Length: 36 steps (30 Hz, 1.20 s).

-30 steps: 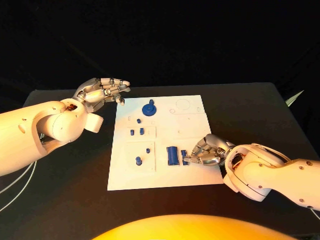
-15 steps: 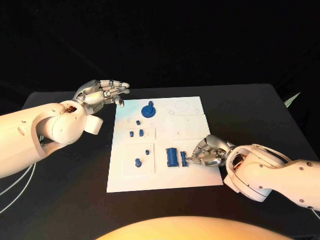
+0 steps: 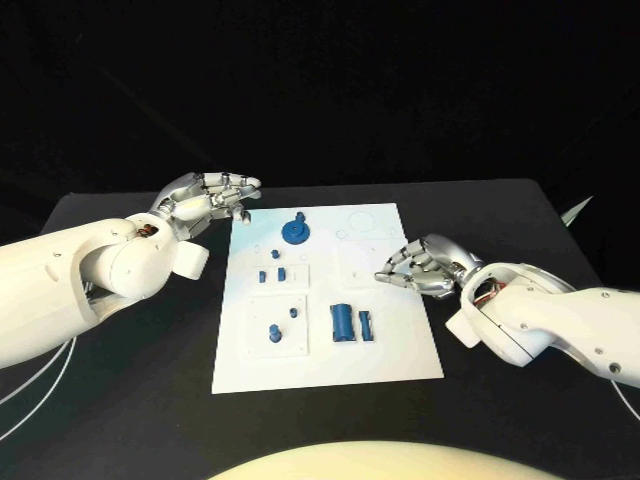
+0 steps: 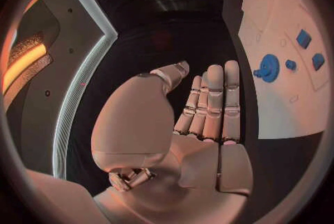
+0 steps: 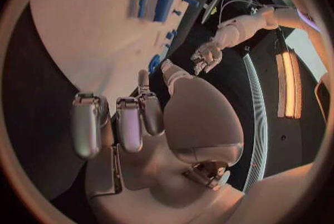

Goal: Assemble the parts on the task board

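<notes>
Two hands are over the black worktop [image 3: 522, 215], both holding nothing: the left hand [image 3: 205, 196] spread beside the task board [image 3: 392, 355], the right hand [image 3: 424, 267] loosely curled above its right edge. Eight blue parts, among them one round part [image 3: 296, 231] and two bars [image 3: 350, 322], lie on the board.

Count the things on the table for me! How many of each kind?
Blue parts: 8, such as the round part and the long part
White board: 1
Robot hands: 2, left hand and right hand
Total: 11
</notes>
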Each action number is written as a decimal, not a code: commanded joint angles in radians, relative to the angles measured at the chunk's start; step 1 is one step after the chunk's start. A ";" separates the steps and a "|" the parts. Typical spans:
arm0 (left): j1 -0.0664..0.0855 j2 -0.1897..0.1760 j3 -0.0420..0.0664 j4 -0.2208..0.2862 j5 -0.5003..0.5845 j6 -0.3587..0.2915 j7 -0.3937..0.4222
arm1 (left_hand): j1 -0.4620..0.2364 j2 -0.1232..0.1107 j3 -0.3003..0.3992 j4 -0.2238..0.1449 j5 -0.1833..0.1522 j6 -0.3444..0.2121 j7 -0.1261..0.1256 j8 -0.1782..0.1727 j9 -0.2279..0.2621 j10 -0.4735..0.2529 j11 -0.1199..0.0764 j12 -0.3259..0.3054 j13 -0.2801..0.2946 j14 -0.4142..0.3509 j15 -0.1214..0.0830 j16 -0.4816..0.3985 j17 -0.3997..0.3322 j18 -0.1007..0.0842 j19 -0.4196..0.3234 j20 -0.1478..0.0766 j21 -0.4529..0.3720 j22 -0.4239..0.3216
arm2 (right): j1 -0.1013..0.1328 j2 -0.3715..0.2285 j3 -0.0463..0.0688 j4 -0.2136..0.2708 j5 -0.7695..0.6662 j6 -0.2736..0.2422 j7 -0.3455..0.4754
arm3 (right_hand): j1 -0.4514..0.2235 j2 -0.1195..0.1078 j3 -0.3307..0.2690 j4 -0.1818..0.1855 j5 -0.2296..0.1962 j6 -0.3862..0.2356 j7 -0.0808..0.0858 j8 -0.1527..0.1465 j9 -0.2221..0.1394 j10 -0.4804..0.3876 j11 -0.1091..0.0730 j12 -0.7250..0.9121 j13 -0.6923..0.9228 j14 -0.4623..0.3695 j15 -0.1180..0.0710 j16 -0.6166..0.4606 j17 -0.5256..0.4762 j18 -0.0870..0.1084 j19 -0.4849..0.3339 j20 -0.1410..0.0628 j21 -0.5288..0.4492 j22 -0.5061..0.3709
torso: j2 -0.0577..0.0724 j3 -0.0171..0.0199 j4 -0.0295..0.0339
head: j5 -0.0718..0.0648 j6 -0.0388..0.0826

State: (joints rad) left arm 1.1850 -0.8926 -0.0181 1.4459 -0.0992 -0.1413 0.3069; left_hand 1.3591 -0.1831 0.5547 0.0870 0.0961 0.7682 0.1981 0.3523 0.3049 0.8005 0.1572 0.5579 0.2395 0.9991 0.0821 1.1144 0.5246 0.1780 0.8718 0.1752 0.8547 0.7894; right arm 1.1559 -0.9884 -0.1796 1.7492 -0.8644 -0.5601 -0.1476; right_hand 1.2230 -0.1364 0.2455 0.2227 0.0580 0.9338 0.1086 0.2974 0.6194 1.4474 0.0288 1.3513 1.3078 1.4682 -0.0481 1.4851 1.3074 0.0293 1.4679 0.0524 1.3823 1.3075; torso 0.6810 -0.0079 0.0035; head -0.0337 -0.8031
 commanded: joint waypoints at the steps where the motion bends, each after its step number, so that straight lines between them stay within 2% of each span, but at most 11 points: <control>1: -0.004 0.008 0.001 -0.011 0.022 -0.015 0.037 | -0.003 0.000 -0.003 0.007 -0.003 -0.005 0.021 0.006 -0.001 -0.003 -0.002 0.008 -0.002 -0.017 0.001 -0.001 -0.004 0.006 0.002 0.004 -0.009 -0.005 | 0.017 0.015 0.004 -0.046 0.208 -0.003 0.238 | 0.037 0.001 0.014 -0.021 -0.001 -0.020 0.007 -0.009 0.001 -0.029 0.004 -0.069 0.123 0.047 0.008 -0.031 0.049 0.024 0.030 0.009 -0.098 0.179 | -0.014 -0.0078 -0.0064 | 0.001 0.007; 4: -0.008 0.018 0.001 -0.025 0.030 -0.019 0.044 | 0.004 0.000 -0.007 0.013 -0.003 -0.008 0.021 0.012 -0.002 -0.004 -0.001 0.014 -0.004 -0.044 0.002 -0.021 -0.015 0.005 -0.008 0.005 -0.032 -0.018 | 0.027 0.028 0.007 -0.069 0.177 0.002 0.248 | 0.059 -0.013 0.022 -0.042 -0.001 0.000 0.001 0.001 0.006 0.006 0.000 -0.009 0.149 0.067 0.005 0.003 0.108 0.003 0.063 0.007 0.016 0.212 | -0.024 -0.0101 -0.0080 | 0.005 0.006; 14: -0.019 0.035 0.000 -0.045 0.050 -0.042 0.066 | 0.009 -0.003 -0.015 0.022 -0.003 -0.014 0.022 0.019 -0.004 -0.008 0.001 0.019 -0.007 -0.068 0.005 -0.048 -0.031 0.005 -0.018 0.008 -0.063 -0.036 | 0.034 0.082 0.009 -0.104 0.120 -0.060 0.275 | 0.070 -0.035 0.023 -0.046 0.000 -0.029 0.011 -0.002 0.012 -0.110 0.008 -0.208 0.039 0.045 0.012 -0.043 0.036 0.030 0.024 0.012 -0.141 0.164 | -0.030 -0.0111 -0.0159 | 0.014 0.018; 18: -0.025 0.050 0.000 -0.061 0.064 -0.079 0.091 | 0.020 -0.006 -0.023 0.036 -0.003 -0.020 0.025 0.030 -0.008 -0.013 0.005 0.021 -0.018 -0.131 0.016 -0.113 -0.070 0.003 -0.051 0.018 -0.132 -0.077 | 0.035 0.131 0.015 -0.183 0.268 -0.078 0.366 | 0.098 -0.025 0.075 -0.026 -0.004 -0.104 0.043 0.000 0.013 -0.414 0.041 -0.706 -0.305 -0.166 0.044 -0.387 -0.373 0.144 -0.228 0.043 -0.938 -0.140 | -0.040 -0.0121 -0.0163 | 0.015 0.028; 30: -0.034 0.120 0.001 -0.150 0.114 -0.191 0.178 | 0.048 -0.015 -0.007 0.081 -0.004 -0.019 0.000 0.040 -0.041 0.095 0.022 -0.194 -0.176 -0.213 0.067 -0.597 -0.276 0.003 -0.131 0.089 -0.496 -0.315 | 0.047 0.266 0.039 -0.461 0.588 0.070 0.546 | 0.118 -0.068 0.216 -0.016 -0.005 -0.103 0.093 -0.059 -0.141 -0.415 0.102 -1.089 -0.911 -0.398 0.119 -1.059 -0.785 0.159 -0.367 0.126 -1.319 -0.643 | -0.053 -0.0050 -0.0093 | 0.014 0.073; 31: -0.033 0.112 0.000 -0.141 0.077 -0.132 0.111 | -0.380 0.183 -0.555 -0.087 -0.096 -0.768 -0.198 -0.352 -0.305 -0.801 -0.157 -0.558 -0.239 -0.999 -0.082 -1.114 -0.525 -0.178 -0.872 -0.175 -0.855 -0.789 | 0.045 0.261 0.038 -0.442 0.457 -0.007 0.446 | -0.283 0.136 -0.246 -0.223 -0.058 -0.934 -0.109 -0.297 -0.619 -0.735 -0.029 -1.351 -1.308 -0.723 0.048 -1.485 -1.307 -0.029 -0.692 -0.052 -1.382 -1.308 | -0.048 -0.0079 -0.0134 | 0.015 0.061; 32: -0.033 0.112 0.000 -0.140 0.077 -0.134 0.111 | -0.395 0.183 -0.555 -0.087 -0.096 -0.768 -0.198 -0.352 -0.305 -0.801 -0.157 -0.558 -0.239 -0.999 -0.082 -1.114 -0.525 -0.178 -0.872 -0.175 -0.855 -0.789 | 0.044 0.260 0.039 -0.441 0.459 -0.008 0.447 | -0.303 0.136 -0.246 -0.223 -0.058 -0.934 -0.109 -0.297 -0.619 -0.744 -0.029 -1.351 -1.308 -0.739 0.048 -1.485 -1.307 -0.029 -0.714 -0.052 -1.382 -1.308 | -0.049 -0.0077 -0.0133 | 0.015 0.062; 33: -0.034 0.112 0.000 -0.138 0.077 -0.138 0.112 | -0.419 0.183 -0.555 -0.087 -0.096 -0.768 -0.198 -0.352 -0.305 -0.801 -0.157 -0.558 -0.239 -0.999 -0.082 -1.114 -0.525 -0.178 -0.872 -0.175 -0.855 -0.789 | 0.042 0.260 0.040 -0.438 0.463 -0.010 0.449 | -0.326 0.136 -0.246 -0.223 -0.058 -0.934 -0.109 -0.297 -0.619 -1.447 -0.029 -1.351 -1.308 -0.757 0.048 -1.485 -1.307 -0.029 -0.733 -0.052 -1.382 -1.308 | -0.050 -0.0075 -0.0132 | 0.016 0.064; 34: -0.036 0.112 0.000 -0.135 0.077 -0.144 0.113 | -0.456 0.183 -0.555 -0.087 -0.096 -0.768 -0.198 -0.352 -0.305 -0.801 -0.157 -0.558 -0.239 -0.999 -0.082 -1.114 -0.525 -0.178 -0.872 -0.175 -0.855 -0.789 | 0.040 0.259 0.042 -0.434 0.469 -0.013 0.452 | -0.362 0.136 -0.246 -0.223 -0.058 -0.934 -0.109 -0.297 -0.619 -1.447 -0.029 -1.351 -1.308 -1.468 0.048 -1.485 -1.307 -0.029 -0.763 -0.052 -1.382 -1.308 | -0.052 -0.0072 -0.0130 | 0.016 0.067; 35: -0.037 0.112 0.001 -0.131 0.078 -0.152 0.115 | -0.491 0.183 -0.555 -0.087 -0.096 -0.768 -0.198 -0.352 -0.305 -0.801 -0.157 -0.558 -0.239 -0.999 -0.082 -1.114 -0.525 -0.178 -0.872 -0.175 -0.855 -0.789 | 0.037 0.258 0.045 -0.429 0.477 -0.017 0.457 | -0.394 0.136 -0.246 -0.223 -0.058 -0.934 -0.109 -0.297 -0.619 -1.447 -0.029 -1.351 -1.308 -1.468 0.048 -1.485 -1.307 -0.029 -1.468 -0.052 -1.382 -1.308 | -0.055 -0.0067 -0.0127 | 0.017 0.071; 36: -0.039 0.112 0.001 -0.125 0.078 -0.162 0.117 | -0.525 0.183 -0.555 -0.087 -0.096 -0.768 -0.198 -0.352 -0.305 -0.801 -0.157 -0.558 -0.239 -0.999 -0.082 -1.114 -0.525 -0.178 -0.872 -0.175 -0.855 -0.789 | 0.034 0.257 0.048 -0.423 0.487 -0.022 0.462 | -0.430 0.136 -0.246 -0.223 -0.058 -0.934 -0.109 -0.297 -0.619 -1.447 -0.029 -1.351 -1.308 -1.468 0.048 -1.485 -1.307 -0.029 -1.468 -0.052 -1.382 -1.308 | -0.058 -0.0062 -0.0124 | 0.017 0.076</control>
State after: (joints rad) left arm 1.1479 -0.7833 -0.0183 1.3119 -0.0207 -0.2835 0.4174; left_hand 1.1278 -0.0846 0.2355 0.0726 0.0399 0.3238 0.0843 0.1662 0.1117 0.3901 0.0777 0.1459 0.0274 0.3445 0.0640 0.2083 0.1054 0.0816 0.3221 0.1143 0.1443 0.1955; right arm 1.1920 -0.7310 -0.1326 1.3188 -0.3864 -0.5677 0.3058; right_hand 1.0758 -0.0866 0.2000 0.0889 0.0243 0.3574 0.0848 0.1019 0.2045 0.5587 0.0567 0.1103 0.1656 0.6471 0.0324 0.1778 0.2223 0.0818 0.7435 0.0793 0.0266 0.2807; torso 0.6296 -0.0151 -0.0090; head -0.0179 -0.7352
